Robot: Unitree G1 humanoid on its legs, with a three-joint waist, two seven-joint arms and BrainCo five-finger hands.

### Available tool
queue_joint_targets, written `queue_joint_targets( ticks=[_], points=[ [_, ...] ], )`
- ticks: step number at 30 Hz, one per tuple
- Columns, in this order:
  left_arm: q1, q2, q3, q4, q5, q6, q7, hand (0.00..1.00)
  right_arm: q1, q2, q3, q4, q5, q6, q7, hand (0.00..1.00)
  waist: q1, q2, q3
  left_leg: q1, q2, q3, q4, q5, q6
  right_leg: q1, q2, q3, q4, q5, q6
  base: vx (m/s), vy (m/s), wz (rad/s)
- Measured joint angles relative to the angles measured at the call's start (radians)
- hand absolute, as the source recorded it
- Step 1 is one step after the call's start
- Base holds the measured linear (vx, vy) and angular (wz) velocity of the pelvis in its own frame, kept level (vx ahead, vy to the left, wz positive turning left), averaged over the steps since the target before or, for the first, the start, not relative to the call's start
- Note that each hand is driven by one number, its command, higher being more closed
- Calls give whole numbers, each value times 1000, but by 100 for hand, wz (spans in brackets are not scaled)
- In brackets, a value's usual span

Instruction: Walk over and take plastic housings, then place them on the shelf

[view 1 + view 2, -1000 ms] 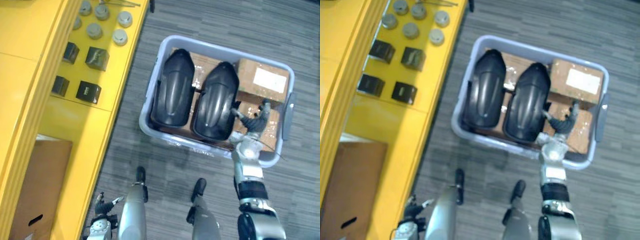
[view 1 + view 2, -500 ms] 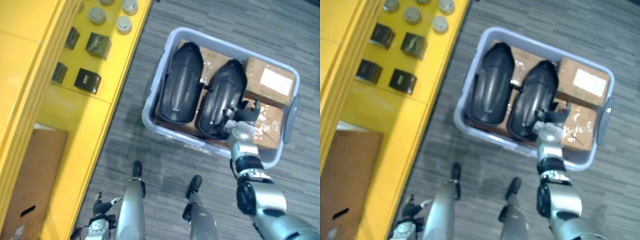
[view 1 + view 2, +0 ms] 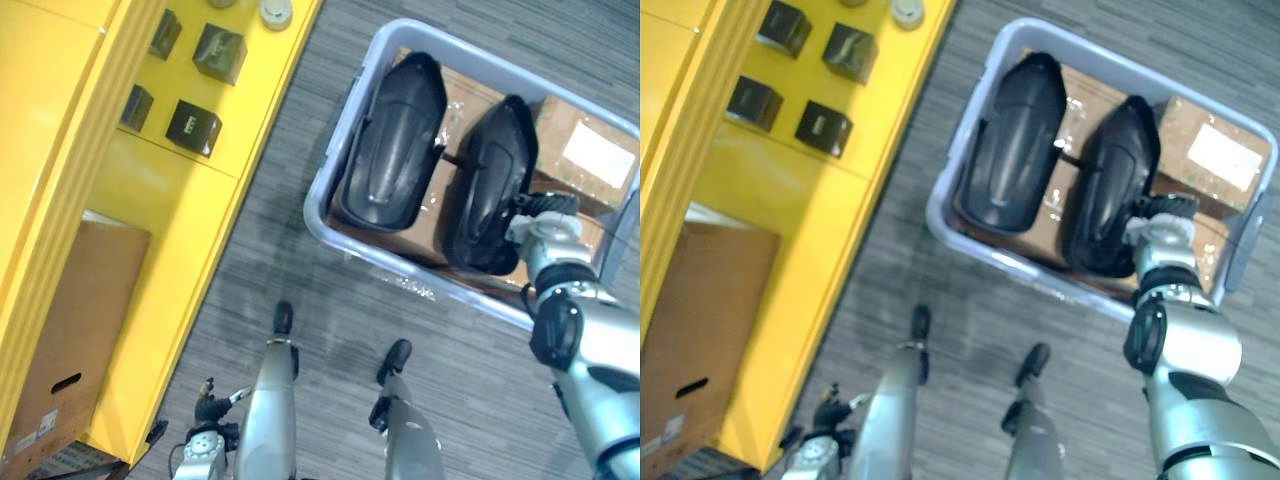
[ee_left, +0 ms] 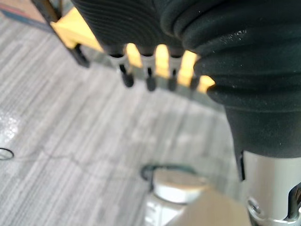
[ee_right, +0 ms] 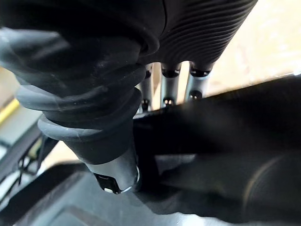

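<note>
— What do we have at nine o'clock?

— The yellow shelf (image 3: pixel 170 230) runs down that whole side. At eight o'clock a brown carton (image 3: pixel 75 330) lies on it. Between ten and eleven o'clock stand four black boxes (image 3: pixel 195 127), each apart from the others.

— And our left hand?

— Our left hand (image 3: pixel 210 411) is at seven o'clock, low, just beside the shelf's outer edge and over the grey floor (image 4: pixel 70 132). In its wrist view we see the fingers hanging straight in a loose row, slightly parted, with nothing in them.

— Where are the housings?

— Both are in the pale bin (image 3: pixel 395 268), which sits on the floor between one and two o'clock, near the shelf but not touching it. The left housing (image 3: pixel 395 140) lies at one o'clock and the right housing (image 3: pixel 488 180) just beside it at two o'clock. They are black, side by side, resting on brown parcels (image 3: pixel 590 150).

— And our right hand?

— Our right hand (image 3: pixel 543 206) is at three o'clock, inside the bin, against the near end of the right housing. In its wrist view the housing's dark rim crosses directly in front of the hand. The hand is clamped on it.

— Anything further right?

— One parcel with a white label, in the bin's far right corner.
</note>
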Motion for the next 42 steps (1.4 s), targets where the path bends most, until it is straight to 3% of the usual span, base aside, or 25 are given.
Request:
queue_joint_targets(
  ticks=[6, 12, 16, 22, 26, 28, 31, 35, 37, 39, 42],
  points=[
    [0, 0, 0, -6, -1, 0, -4, 0, 38, -4, 76, -60, -145, -1, -13, 100, 2, 0, 0, 4, 5, 8, -1, 5, -2, 1, 4, 2, -1, 0, 0, -53, -3, -2],
    [-1, 0, 2, -7, -17, -3, 27, 0, 253, 46, 144, -426, -279, 4, -87, 100, -7, -1, -3, 61, 14, 40, -18, 11, -2, 29, 1, 25, -6, 0, 0, -42, -7, -13],
    [0, -4, 45, -6, -15, -3, 69, 0, 391, 64, 143, -657, -365, 17, -151, 100, -36, -7, -27, 93, 8, 48, -72, 41, -5, 34, -6, 26, -8, -1, 1, -69, -11, -1],
    [3, -10, 124, -7, 122, 4, 149, 0, 554, 123, 144, -828, -440, 18, -204, 100, -50, -35, -128, 132, 11, 65, -123, 71, -20, 46, -4, 29, -23, -15, 4, -62, -23, -5],
    [4, -8, 196, -26, 261, 32, 257, 0, 655, 163, 143, -897, -462, 11, -247, 100, -60, -51, -171, 180, 10, 68, -167, 89, -25, 72, -6, 28, -19, -34, 2, -57, -22, 1],
    [4, -3, 228, -68, 331, 47, 317, 0, 690, 180, 142, -922, -486, 10, -270, 100, -61, -64, -190, 198, 7, 68, -202, 110, -29, 74, -6, 27, -19, -38, -3, -56, -18, 3],
    [4, 2, 224, -193, 342, 43, 350, 0, 692, 189, 147, -937, -498, 9, -280, 100, -59, -67, -194, 229, 5, 68, -242, 134, -32, 92, -6, 23, -20, -38, -4, -34, -11, 6],
    [1, 16, 150, -415, 358, 21, 350, 0, 696, 189, 183, -959, -531, 2, -281, 100, -57, -70, -211, 248, 2, 66, -260, 141, -33, 105, -7, 19, -22, -37, -3, -11, -1, 4],
    [-21, 23, 83, -542, 357, -12, 334, 0, 700, 192, 197, -959, -542, -9, -278, 100, -56, -69, -235, 248, 0, 63, -263, 141, -33, 106, -9, 17, -24, -37, -2, 0, 0, 0],
    [-66, 31, 44, -587, 349, -45, 305, 0, 685, 192, 215, -956, -545, -10, -277, 100, -57, -67, -241, 247, 0, 61, -262, 143, -33, 106, -9, 16, -24, -37, -2, 0, 0, 0],
    [-183, 41, -11, -596, 239, -70, 244, 0, 549, 184, 250, -827, -543, -8, -258, 100, -61, -67, -241, 229, 2, 62, -257, 148, -32, 90, -7, 18, -22, -32, 0, -13, 2, -1]
  ],
)
